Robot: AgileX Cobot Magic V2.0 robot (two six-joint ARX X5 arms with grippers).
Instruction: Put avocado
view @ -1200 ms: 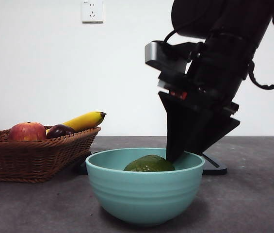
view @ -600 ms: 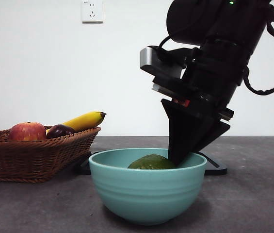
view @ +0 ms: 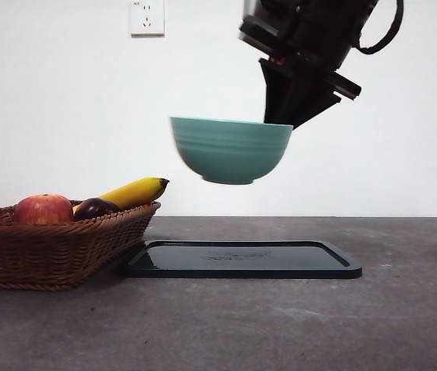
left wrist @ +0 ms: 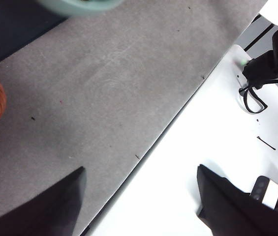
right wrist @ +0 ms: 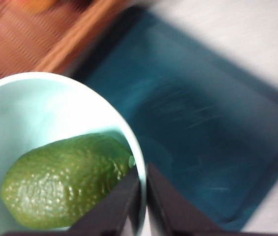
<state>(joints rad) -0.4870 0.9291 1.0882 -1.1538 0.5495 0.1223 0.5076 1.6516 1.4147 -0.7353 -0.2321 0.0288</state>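
Right gripper (view: 284, 124): fingers pinched shut on the bowl (view: 230, 149) rim, bowl held aloft at frame centre above the tray (view: 241, 259) | avocado (right wrist: 62, 179): seen lying inside the bowl | left gripper (left wrist: 141, 196): fingers spread wide, nothing held, over the tabletop (left wrist: 104, 98) edge

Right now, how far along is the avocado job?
Done: the avocado lies inside the teal bowl. In hand: the right gripper pinches the bowl's rim and holds it in the air above the dark tray. Left: setting the bowl down, probably on that tray. The left gripper waits open.
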